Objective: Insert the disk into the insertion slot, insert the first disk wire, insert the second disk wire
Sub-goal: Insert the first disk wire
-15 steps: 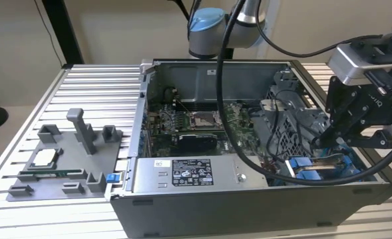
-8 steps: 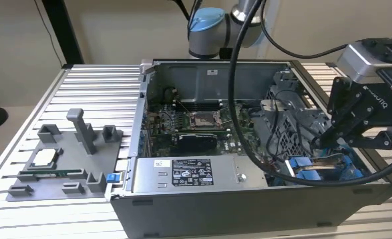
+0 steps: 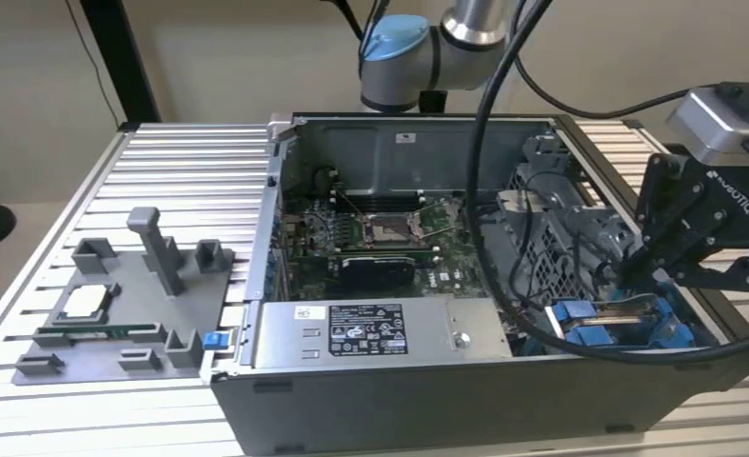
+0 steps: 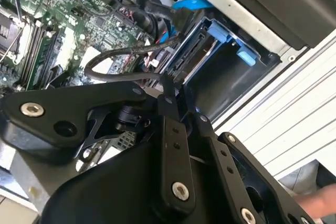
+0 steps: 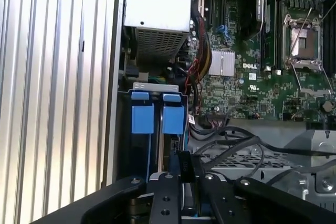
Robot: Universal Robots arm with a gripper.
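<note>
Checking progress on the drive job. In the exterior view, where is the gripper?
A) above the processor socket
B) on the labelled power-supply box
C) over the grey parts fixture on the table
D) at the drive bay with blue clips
D: the gripper reaches down into the open case at the exterior view's right, directly over the drive bay with its blue clips.

Surface: ribbed silver aluminium table (image 3: 177, 176), made of long slats.
Middle to the edge on the exterior view's right: open dark grey metal computer case (image 3: 476, 405), lying with its open side up.
Near corner on the exterior view's left: flat grey plastic fixture plate (image 3: 95, 354) with upright holders, just beside the case.
</note>
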